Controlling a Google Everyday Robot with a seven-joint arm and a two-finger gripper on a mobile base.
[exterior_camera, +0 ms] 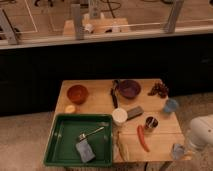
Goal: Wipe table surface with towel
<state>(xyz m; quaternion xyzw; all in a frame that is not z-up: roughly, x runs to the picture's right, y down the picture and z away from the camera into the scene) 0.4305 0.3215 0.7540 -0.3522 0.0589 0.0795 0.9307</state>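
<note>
The towel (85, 151) is a small folded grey-blue cloth lying at the wooden table's (100, 102) front right corner. My white arm (201, 132) comes in at the lower right. My gripper (178, 150) is at the table's front right corner, with its fingers closed on the towel. A metal utensil (91, 133) lies in a green tray on the table's front left.
On the table stand an orange bowl (77, 93), a purple bowl (129, 88), a black utensil (114, 95), a dark bunch of grapes (158, 90), a blue cup (171, 105), a white cup (119, 116), a grey block (134, 113), a metal can (150, 122) and a red pepper (143, 137).
</note>
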